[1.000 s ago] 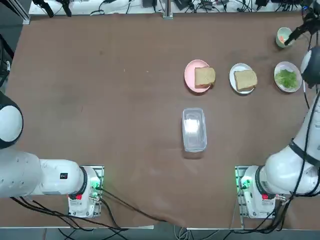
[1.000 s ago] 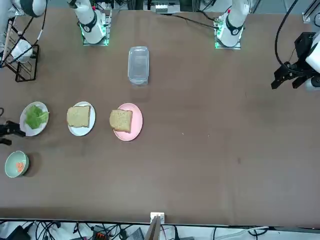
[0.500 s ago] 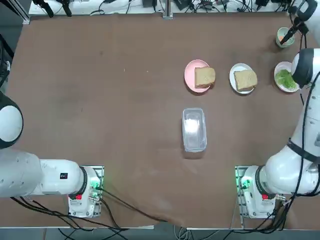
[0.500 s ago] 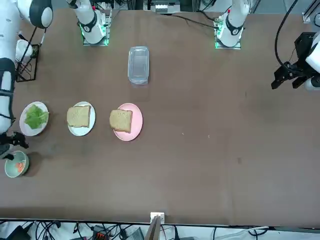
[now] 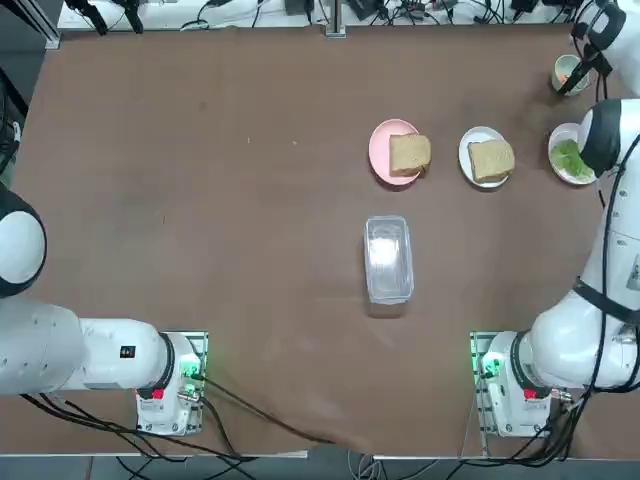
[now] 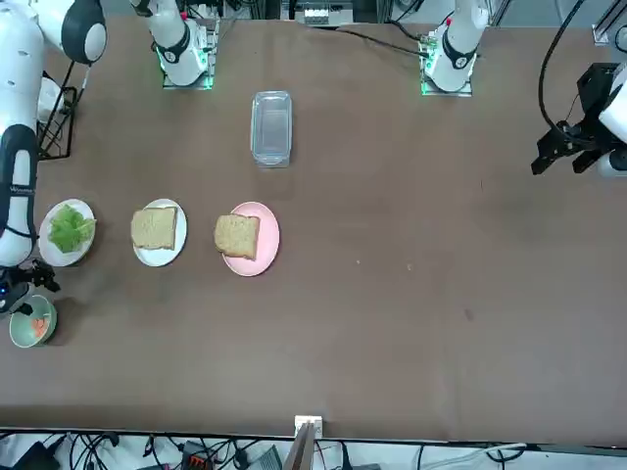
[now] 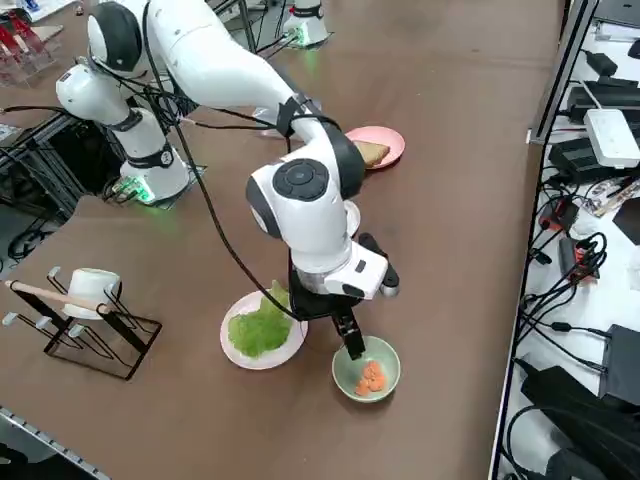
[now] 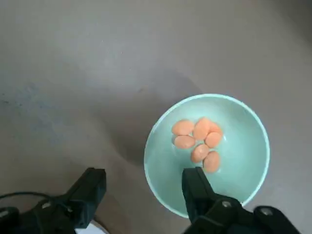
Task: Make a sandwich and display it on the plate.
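Looking across your table (image 5: 200, 200), you find no readable writing or brand marks on anything. The right arm (image 7: 300, 200) reaches to the far right corner, its gripper (image 8: 141, 187) spread wide and empty, just above the green bowl (image 8: 253, 146) of orange pieces (image 8: 197, 141). A clear box (image 5: 388, 258) sits mid-table. Your sandwich is unassembled: one bread slice (image 5: 410, 153) lies on the pink plate (image 5: 380, 150), another slice (image 5: 491, 159) on the white plate (image 5: 466, 148), and the leaves (image 7: 258, 325) on a third plate (image 7: 290, 355).
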`<state>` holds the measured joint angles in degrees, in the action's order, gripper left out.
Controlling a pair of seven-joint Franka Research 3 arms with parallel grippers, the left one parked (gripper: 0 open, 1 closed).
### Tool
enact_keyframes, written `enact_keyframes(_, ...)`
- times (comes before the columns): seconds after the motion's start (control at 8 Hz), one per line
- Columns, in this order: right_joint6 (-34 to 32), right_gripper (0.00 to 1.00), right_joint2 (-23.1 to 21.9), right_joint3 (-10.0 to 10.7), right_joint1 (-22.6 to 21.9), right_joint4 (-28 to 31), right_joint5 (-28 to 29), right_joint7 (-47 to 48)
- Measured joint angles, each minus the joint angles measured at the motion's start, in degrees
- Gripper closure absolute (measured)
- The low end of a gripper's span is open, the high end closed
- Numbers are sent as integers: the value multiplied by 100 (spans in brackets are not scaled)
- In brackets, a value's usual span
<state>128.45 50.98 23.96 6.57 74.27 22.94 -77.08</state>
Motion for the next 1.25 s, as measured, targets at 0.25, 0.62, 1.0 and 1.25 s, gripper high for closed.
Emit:
enact_keyframes(0.25, 264, 11, 144, 0, 12, 1, 0, -8)
enact_keyframes(0.62, 361, 49, 226, 0, 2, 0, 0, -9)
enact_keyframes(1.0, 376, 97, 209, 2, 1, -43, 0, -9)
enact_keyframes(1.25, 290, 97, 104, 3, -1, -144, 6, 33)
